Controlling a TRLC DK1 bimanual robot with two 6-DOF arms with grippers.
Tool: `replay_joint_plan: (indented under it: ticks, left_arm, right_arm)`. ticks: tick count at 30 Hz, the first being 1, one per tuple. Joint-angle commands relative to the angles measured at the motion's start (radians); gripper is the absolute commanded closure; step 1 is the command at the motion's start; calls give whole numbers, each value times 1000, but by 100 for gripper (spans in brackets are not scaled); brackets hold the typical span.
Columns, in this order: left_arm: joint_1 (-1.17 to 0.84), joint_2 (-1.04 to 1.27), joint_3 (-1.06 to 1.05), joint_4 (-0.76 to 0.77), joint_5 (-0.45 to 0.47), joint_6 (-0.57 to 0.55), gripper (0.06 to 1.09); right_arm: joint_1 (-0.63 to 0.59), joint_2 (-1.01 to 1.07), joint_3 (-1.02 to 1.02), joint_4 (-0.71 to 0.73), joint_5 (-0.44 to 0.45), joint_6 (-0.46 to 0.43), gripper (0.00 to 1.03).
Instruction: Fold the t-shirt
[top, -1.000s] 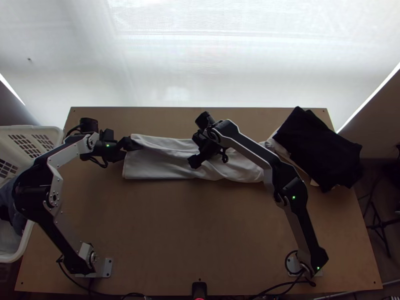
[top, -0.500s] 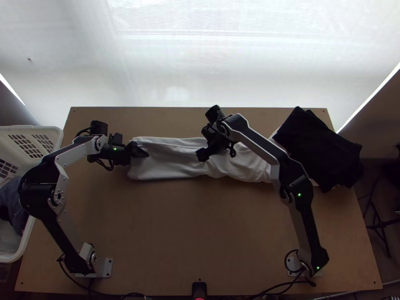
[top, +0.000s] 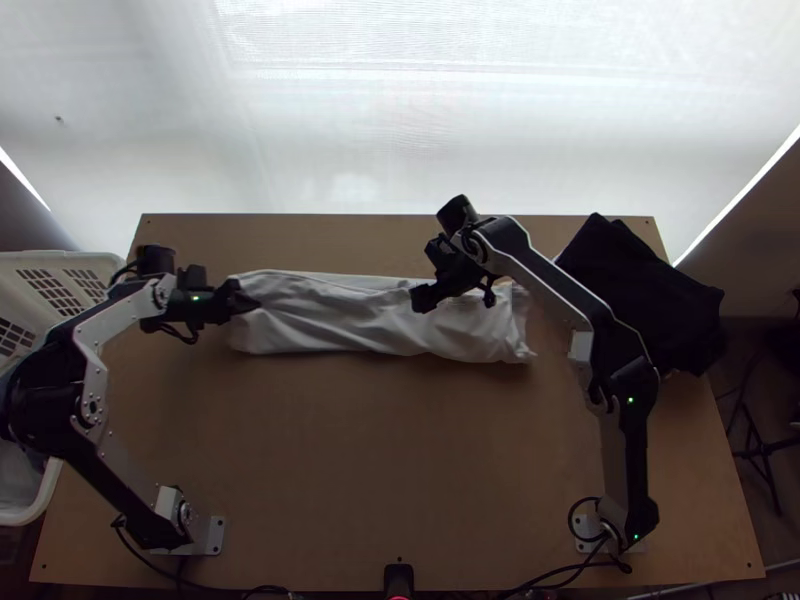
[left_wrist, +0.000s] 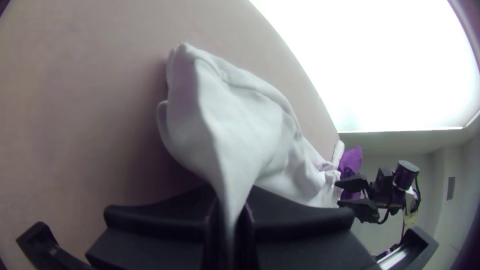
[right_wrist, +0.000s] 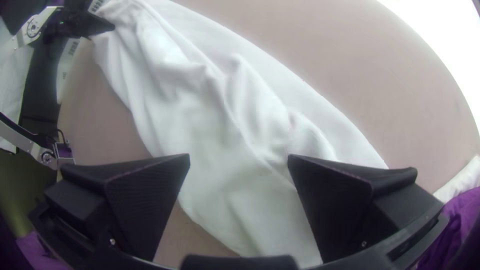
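Indoors, wooden table (top: 390, 460), white t-shirt (top: 340, 322) lying bunched, bright backdrop (top: 400, 120) beyond.

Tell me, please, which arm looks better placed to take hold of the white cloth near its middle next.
Probably the right: its gripper is open over the white cloth, a little right of its middle, while the left gripper is already shut on the cloth's left end.

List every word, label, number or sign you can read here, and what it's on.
No readable text.
White t-shirt: none.
Black cloth: none.
Basket: slots, no legible print.
Left arm, right arm: green lights; any markings too small to read.
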Motion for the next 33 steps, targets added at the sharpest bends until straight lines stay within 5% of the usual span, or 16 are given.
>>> replay_joint_plan:
  ticks: [1,8,15,33]
  left_arm:
    - [206,-47,-4,-122,-1,153,105]
    - [360,-104,68,-226,0,205,105]
    - [301,-290,140,-203,45,29,105]
    - [-173,-308,164,-159,30,-129,105]
  right_arm:
    - [-33,-58,-57,2,-4,1,12]
    - [-52,-87,-93,19,-4,1,12]
    - [-161,-265,-279,105,-2,35,10]
    - [-504,-652,-686,150,-4,-4,10]
